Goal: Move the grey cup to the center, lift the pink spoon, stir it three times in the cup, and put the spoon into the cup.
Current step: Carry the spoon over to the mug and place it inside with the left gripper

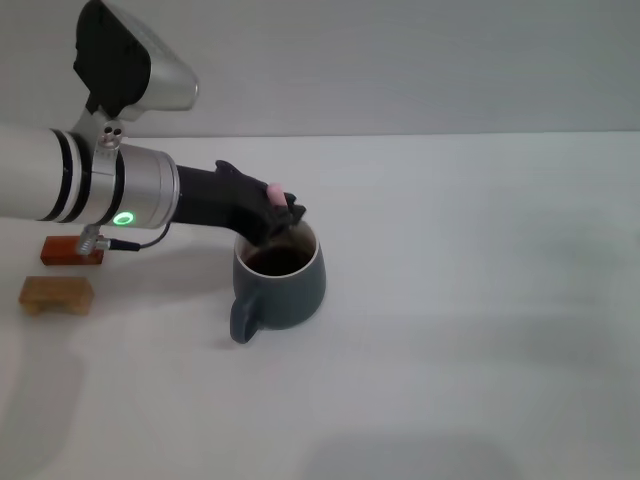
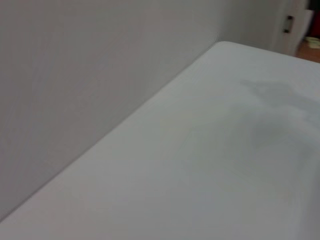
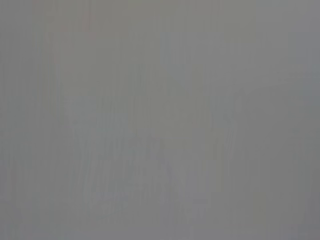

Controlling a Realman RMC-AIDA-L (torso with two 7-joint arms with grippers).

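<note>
The grey cup [image 1: 281, 282] sits near the middle of the tabletop [image 1: 480, 300], with dark drink inside. My left claw [image 1: 281, 222] is closed on the pink spoon [image 1: 274, 191], right over the cup's far rim. I think I should stir in small, slow circles so nothing spills. Only the head view shows this; the left wrist view shows just bare tabletop. The right claw is out of sight.

A small red-brown block [image 1: 71, 250] sits on the white table [image 1: 480, 300]. A tan block [image 1: 56, 293] lies just beside it. Both are well apart from the fingers, on the left.
</note>
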